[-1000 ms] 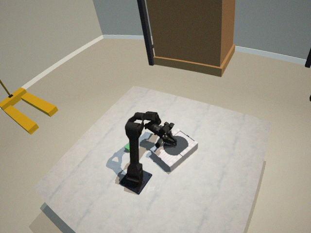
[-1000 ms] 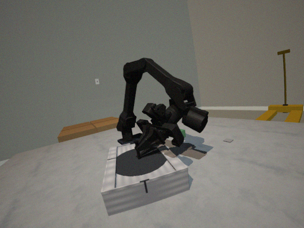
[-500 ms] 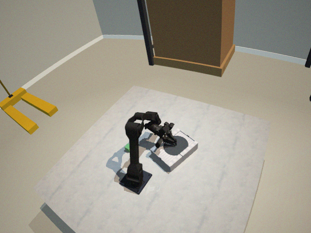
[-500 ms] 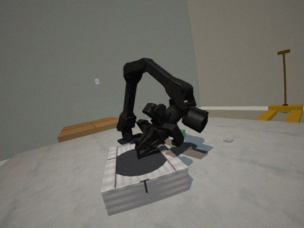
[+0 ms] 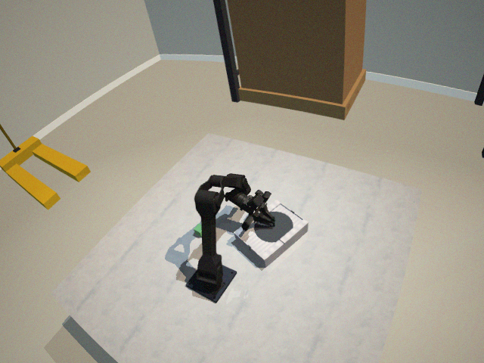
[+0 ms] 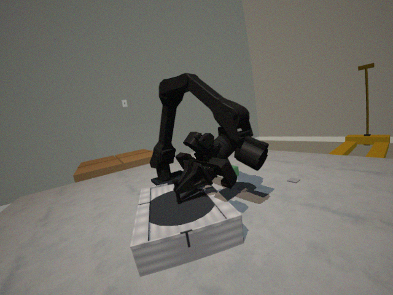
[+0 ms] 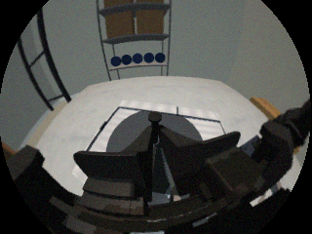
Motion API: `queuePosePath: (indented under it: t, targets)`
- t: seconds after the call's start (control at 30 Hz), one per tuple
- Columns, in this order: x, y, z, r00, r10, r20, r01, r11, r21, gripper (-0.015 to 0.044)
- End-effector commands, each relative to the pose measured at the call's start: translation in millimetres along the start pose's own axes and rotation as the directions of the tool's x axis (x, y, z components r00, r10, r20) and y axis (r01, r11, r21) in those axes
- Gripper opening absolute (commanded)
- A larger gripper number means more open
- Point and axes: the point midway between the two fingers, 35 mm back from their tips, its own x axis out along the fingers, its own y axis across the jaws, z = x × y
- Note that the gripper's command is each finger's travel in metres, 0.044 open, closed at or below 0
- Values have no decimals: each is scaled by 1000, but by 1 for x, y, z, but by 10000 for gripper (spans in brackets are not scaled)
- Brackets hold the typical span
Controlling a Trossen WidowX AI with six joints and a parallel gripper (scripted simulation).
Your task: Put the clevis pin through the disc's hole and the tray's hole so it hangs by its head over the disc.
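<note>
Dark disc (image 5: 282,230) (image 6: 164,211) (image 7: 128,134) inside pale tray (image 5: 265,255) (image 6: 209,236) (image 7: 99,141); hand (image 5: 272,223) (image 6: 179,200) (image 7: 154,128) grips pin (image 7: 155,116).

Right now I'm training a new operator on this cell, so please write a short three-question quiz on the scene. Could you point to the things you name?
1. True or false: the gripper (image 5: 272,223) (image 6: 178,200) (image 7: 154,128) is closed on the clevis pin (image 7: 155,117).
2. Which lies flat on the tray (image 5: 286,246) (image 6: 190,251): (a) the green block (image 5: 198,229) (image 6: 235,170), (b) the dark disc (image 5: 282,230) (image 6: 177,216) (image 7: 127,134), (c) the arm's base plate (image 5: 215,297) (image 6: 156,181)?
3. Fill in: on the side of the tray facing the exterior camera is a dark mark shaped like the letter ___.

Key: 1 true; 2 b; 3 T.
</note>
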Motion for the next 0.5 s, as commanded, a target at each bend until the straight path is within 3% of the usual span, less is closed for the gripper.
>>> queuePosePath:
  t: [0.0,0.47]
  targets:
    - [0,-1,-1,1000,-4,-6,4,1000,2,0]
    - [0,0,0,1000,-9,-25,9,1000,-10,0]
